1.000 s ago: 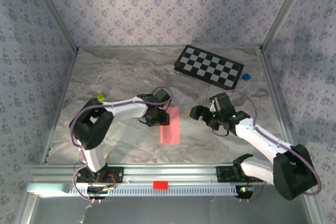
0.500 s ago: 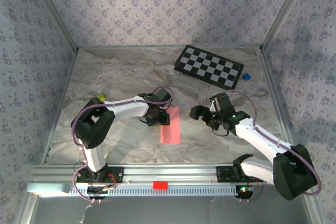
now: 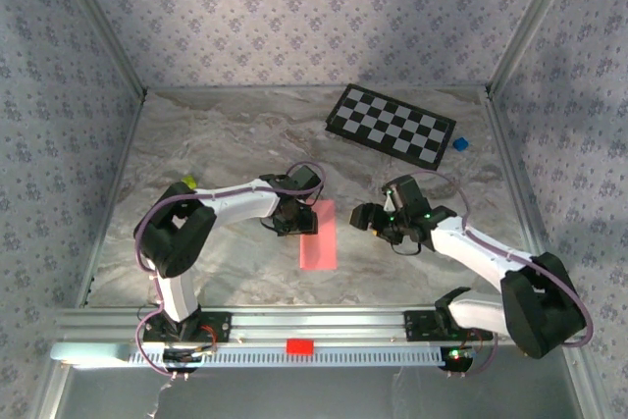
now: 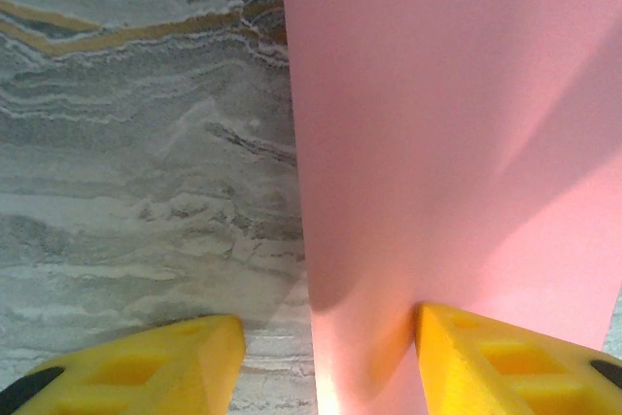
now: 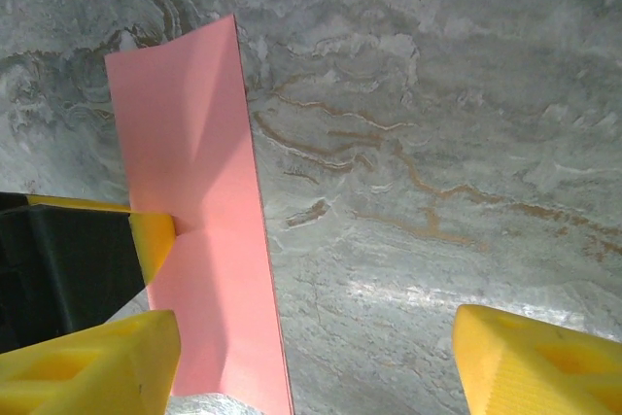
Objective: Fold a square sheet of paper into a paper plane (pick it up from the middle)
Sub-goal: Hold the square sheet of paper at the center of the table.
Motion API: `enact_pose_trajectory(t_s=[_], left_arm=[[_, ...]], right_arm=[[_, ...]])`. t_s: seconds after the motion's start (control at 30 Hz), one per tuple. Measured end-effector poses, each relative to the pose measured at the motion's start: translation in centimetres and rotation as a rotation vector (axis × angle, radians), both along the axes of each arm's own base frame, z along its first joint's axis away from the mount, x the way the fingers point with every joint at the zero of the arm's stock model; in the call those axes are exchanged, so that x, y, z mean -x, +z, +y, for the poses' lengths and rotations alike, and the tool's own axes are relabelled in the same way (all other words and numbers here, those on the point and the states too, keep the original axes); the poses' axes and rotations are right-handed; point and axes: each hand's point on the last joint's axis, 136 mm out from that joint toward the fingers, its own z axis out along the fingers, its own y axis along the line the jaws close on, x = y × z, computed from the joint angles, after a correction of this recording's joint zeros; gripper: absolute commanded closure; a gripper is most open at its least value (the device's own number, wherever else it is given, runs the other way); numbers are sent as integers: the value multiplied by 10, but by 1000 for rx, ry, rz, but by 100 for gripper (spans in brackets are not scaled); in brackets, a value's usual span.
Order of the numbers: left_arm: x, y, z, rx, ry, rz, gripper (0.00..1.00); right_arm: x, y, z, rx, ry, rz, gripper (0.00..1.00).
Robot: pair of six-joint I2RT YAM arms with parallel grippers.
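The pink-red sheet of paper (image 3: 317, 235) lies on the marble table as a narrow strip, folded in half lengthwise. My left gripper (image 3: 292, 225) stands open at the strip's upper left edge. In the left wrist view the paper (image 4: 447, 143) runs up between the yellow fingertips, and the right fingertip (image 4: 515, 357) presses on it while the left one rests on bare table. My right gripper (image 3: 365, 215) is open, just right of the strip and apart from it. The right wrist view has the paper (image 5: 194, 172) at the left, with the left gripper's finger (image 5: 151, 235) on it.
A black-and-white checkered board (image 3: 391, 126) lies at the back right with a small blue block (image 3: 458, 143) beside it. A yellow-green object (image 3: 188, 183) sits at the left. A small red block (image 3: 299, 345) rests on the front rail.
My right gripper has shifted slightly left toward the paper. The left gripper and the paper have stayed in place.
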Motion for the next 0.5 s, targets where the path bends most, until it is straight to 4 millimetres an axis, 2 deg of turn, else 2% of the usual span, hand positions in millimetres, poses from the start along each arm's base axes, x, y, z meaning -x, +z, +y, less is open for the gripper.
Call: enact_pose_trajectory(t_s=[0.1, 0.4, 0.5], left_arm=[[0, 0, 0, -1, 6, 2, 48], [0, -1, 0, -2, 15, 5, 47], [0, -1, 0, -4, 20, 6, 48]], right_arm=[[0, -2, 2, 1, 8, 5, 34], [4, -11, 6, 14, 27, 31, 34], [4, -12, 7, 15, 30, 32, 42]])
